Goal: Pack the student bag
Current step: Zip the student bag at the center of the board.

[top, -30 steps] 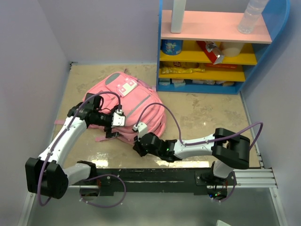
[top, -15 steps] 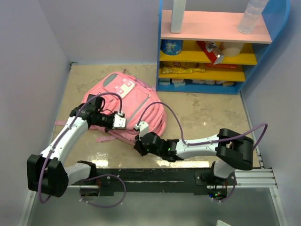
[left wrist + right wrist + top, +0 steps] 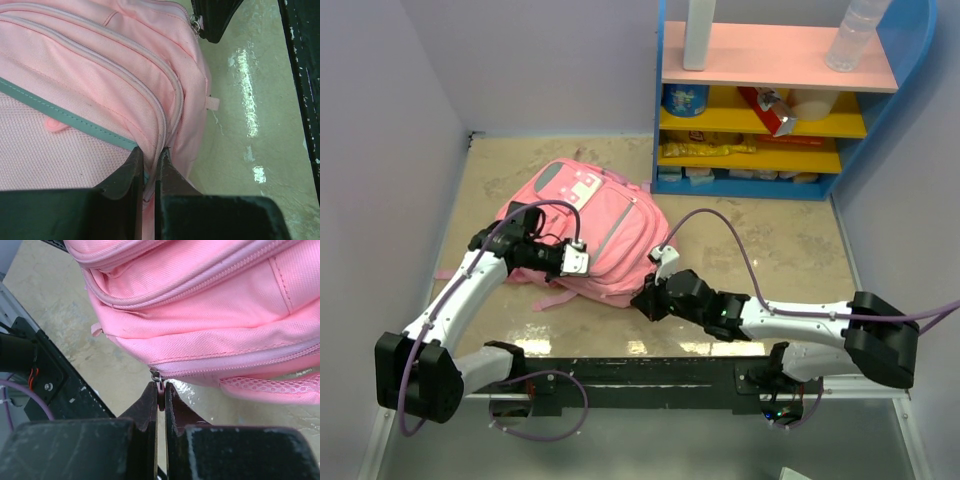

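Observation:
The student bag (image 3: 595,215), a large pink fabric backpack, lies flat on the tan floor left of centre. My left gripper (image 3: 587,265) is at its near edge, shut on a fold of pink fabric beside a zipper seam (image 3: 150,161). Close up, the bag (image 3: 100,75) fills most of the left wrist view. My right gripper (image 3: 643,300) is at the bag's near right corner, shut on a small zipper pull (image 3: 159,386) that hangs from the bag's lower seam (image 3: 210,305). The bag's inside is hidden.
A blue, yellow and pink shelf unit (image 3: 770,100) stands at the back right with packets, a clear bottle (image 3: 855,35) and a white cylinder (image 3: 698,35) on it. The black base rail (image 3: 650,375) runs along the near edge. Lilac walls close in on both sides.
My left gripper has shut on the bag's edge. My right arm has swung right and farther out with the zipper pull in its jaws, and the bag has shifted a little.

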